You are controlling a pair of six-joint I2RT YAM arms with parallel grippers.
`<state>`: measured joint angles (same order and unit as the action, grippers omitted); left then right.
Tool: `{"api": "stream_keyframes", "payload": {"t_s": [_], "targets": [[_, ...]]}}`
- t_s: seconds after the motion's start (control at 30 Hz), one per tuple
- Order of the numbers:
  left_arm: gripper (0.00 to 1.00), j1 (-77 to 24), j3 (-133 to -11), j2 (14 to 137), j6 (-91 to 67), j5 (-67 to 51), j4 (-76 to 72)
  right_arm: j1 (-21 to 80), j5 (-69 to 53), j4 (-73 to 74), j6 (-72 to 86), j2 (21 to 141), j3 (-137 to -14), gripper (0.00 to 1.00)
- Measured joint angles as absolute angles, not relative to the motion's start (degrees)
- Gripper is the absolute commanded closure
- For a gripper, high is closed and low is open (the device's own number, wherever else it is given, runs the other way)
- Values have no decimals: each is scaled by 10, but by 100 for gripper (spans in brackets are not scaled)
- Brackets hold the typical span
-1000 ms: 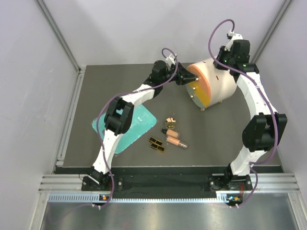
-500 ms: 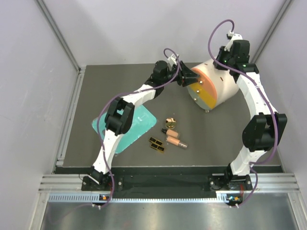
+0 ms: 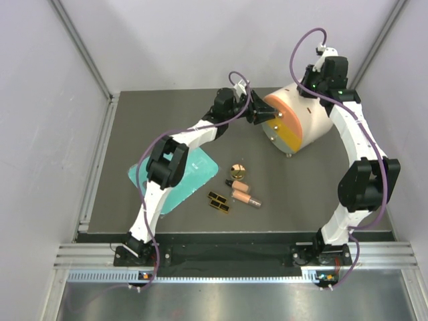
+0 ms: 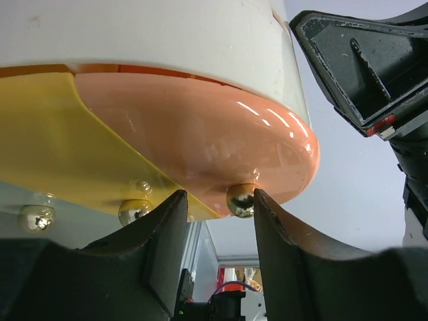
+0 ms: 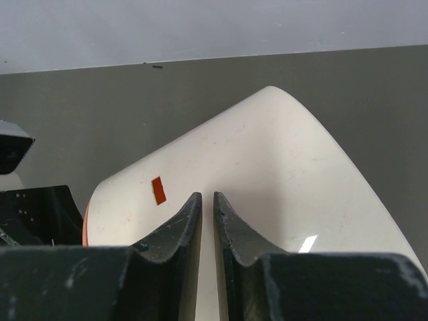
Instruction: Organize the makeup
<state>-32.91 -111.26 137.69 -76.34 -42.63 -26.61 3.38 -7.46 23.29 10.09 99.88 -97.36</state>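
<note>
The makeup lies mid-table: a round gold-and-black compact [image 3: 237,169], two peach-pink tubes, one with a dark cap [image 3: 239,184] [image 3: 245,198], and small black gold-panned palettes [image 3: 218,200]. My left gripper [image 3: 258,111] is open at the orange-yellow face [image 3: 282,126] of the white drum [image 3: 309,114]. In the left wrist view a gold knob [image 4: 241,200] on the peach drawer front [image 4: 200,134] sits between the open fingertips of the left gripper [image 4: 221,200], close to the right finger. My right gripper [image 3: 314,90] is shut and rests on top of the drum [image 5: 267,154]; it shows empty in its wrist view [image 5: 207,198].
A flat teal tray [image 3: 200,170] lies left of the makeup, partly under the left arm. One more gold knob shows on the yellow drawer front, and one on the grey front. White walls and metal rails [image 3: 100,154] bound the dark table.
The drum has shifted and turned slightly to the right. My left gripper has moved right along its face to the knob. The right gripper has stayed on the drum's top.
</note>
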Motion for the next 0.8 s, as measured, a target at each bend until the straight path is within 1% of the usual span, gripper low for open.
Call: {"api": "stream_keyframes", "payload": {"t_s": [0.1,0.17,0.33,0.6,0.7,0.8], "targets": [[49,-332,-1113,1377,-766,-426,-270,34,-75,230,101,997,-971,86],[46,-334,-1113,1377,-767,-426,-273,34,-75,226,101,996,-967,86],[47,-341,-1113,1377,-767,-426,-273,34,-76,221,100,995,-964,85],[54,-349,-1116,1377,-768,-426,-273,34,-77,217,101,993,-960,85],[59,-350,-1122,1377,-769,-426,-272,34,-77,216,100,993,-959,85],[67,-350,-1134,1378,-768,-427,-269,34,-77,209,100,989,-952,85]]}}
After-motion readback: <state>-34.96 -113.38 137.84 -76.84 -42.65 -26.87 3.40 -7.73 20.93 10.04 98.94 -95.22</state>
